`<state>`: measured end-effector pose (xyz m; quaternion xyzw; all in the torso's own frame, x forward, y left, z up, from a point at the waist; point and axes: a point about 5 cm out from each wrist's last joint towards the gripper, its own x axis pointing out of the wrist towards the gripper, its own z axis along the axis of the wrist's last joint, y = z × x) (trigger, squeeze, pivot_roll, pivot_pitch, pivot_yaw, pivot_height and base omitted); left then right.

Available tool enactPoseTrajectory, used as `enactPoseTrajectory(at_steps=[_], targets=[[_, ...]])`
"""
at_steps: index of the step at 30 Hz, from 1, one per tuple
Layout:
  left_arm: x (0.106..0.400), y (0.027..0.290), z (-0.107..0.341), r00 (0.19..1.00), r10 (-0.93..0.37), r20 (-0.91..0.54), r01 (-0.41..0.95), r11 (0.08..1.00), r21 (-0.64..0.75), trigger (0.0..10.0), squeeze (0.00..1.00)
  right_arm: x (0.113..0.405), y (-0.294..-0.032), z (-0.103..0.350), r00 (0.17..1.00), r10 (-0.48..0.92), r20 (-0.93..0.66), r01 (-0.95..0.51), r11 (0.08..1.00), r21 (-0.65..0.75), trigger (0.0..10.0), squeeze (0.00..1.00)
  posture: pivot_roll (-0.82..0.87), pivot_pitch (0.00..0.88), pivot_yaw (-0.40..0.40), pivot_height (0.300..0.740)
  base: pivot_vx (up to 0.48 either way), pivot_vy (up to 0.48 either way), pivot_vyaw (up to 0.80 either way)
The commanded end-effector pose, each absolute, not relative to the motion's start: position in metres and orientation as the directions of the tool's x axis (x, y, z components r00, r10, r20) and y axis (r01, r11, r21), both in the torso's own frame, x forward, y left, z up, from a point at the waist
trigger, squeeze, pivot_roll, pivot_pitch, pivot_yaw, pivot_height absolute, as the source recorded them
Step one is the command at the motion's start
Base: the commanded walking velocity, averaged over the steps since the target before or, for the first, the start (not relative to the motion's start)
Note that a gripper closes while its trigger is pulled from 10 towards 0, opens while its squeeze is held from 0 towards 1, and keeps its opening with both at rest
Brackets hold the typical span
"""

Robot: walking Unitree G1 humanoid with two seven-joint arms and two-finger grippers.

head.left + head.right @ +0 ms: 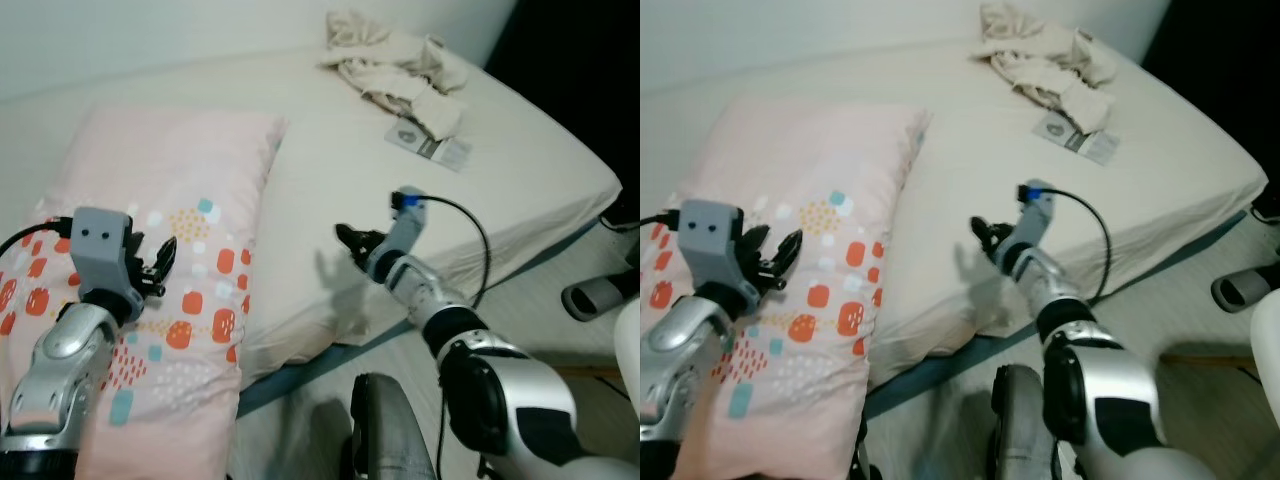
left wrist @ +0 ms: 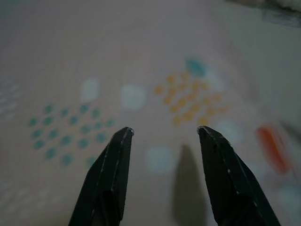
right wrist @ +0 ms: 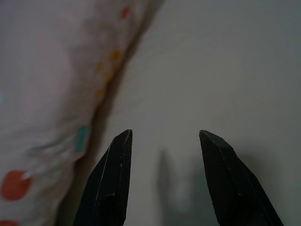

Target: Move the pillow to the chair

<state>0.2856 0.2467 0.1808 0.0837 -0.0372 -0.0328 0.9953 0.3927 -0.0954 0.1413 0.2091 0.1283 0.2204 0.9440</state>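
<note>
Pale pink with orange, teal and white dots, the pillow (image 1: 170,260) lies lengthwise on the left part of the bed (image 1: 340,200), its near end reaching the bed's front edge and its right long edge running up toward the wall (image 1: 150,40). To the right of that edge the cream sheet is bare across the middle of the bed. The left gripper (image 1: 160,268) hangs just above the pillow's patterned middle, its fingers (image 2: 110,174) spread apart with the fabric showing between them; whether the tips touch the cover cannot be told. The right gripper (image 1: 352,240) reaches over the open sheet, beside the pillow's right edge but apart from it, and its fingers (image 3: 225,174) are also spread with nothing between them. A black cable (image 1: 470,225) loops from the right wrist over the front edge of the bed. Far back on the right lies a crumpled heap of beige cloth (image 1: 395,65), and just in front of it a small flat printed packet (image 1: 430,142), both well apart from the pillow. The bed's right corner drops to pale floor (image 1: 590,345), where a grey-and-black object (image 1: 598,295) sits at the frame's edge.
</note>
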Motion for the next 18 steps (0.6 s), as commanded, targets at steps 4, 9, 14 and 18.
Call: enactPoseTrajectory(at_steps=[4,9,14,18], targets=[[0.281,0.318,0.173,0.938,0.347,0.003,-0.334,0.903,0.271,10.0,0.00,0.389,-0.103,0.134,0.879,0.458,-0.135,-0.358,0.820,0.447,10.0,0.00,0.00,0.280,-0.107,0.590,0.000,0.000,0.00],[0.273,0.359,0.164,0.830,0.557,-0.021,-0.503,0.765,0.402,10.0,0.00,0.387,-0.116,0.127,0.897,0.424,-0.126,-0.336,0.839,0.428,10.0,0.00,-0.01,0.224,-0.098,0.590,0.000,0.000,0.00],[0.248,0.390,0.135,0.748,0.652,-0.125,-0.499,0.677,0.542,10.0,0.00,0.378,-0.147,0.112,0.932,0.340,-0.128,-0.261,0.871,0.416,10.0,0.00,-0.02,0.156,-0.091,0.590,0.000,0.000,0.00],[0.235,0.399,0.124,0.741,0.646,-0.183,-0.454,0.682,0.573,10.0,0.00,0.371,-0.160,0.102,0.940,0.310,-0.141,-0.234,0.889,0.393,10.0,0.00,-0.02,0.136,-0.085,0.590,0.000,0.000,0.00]])
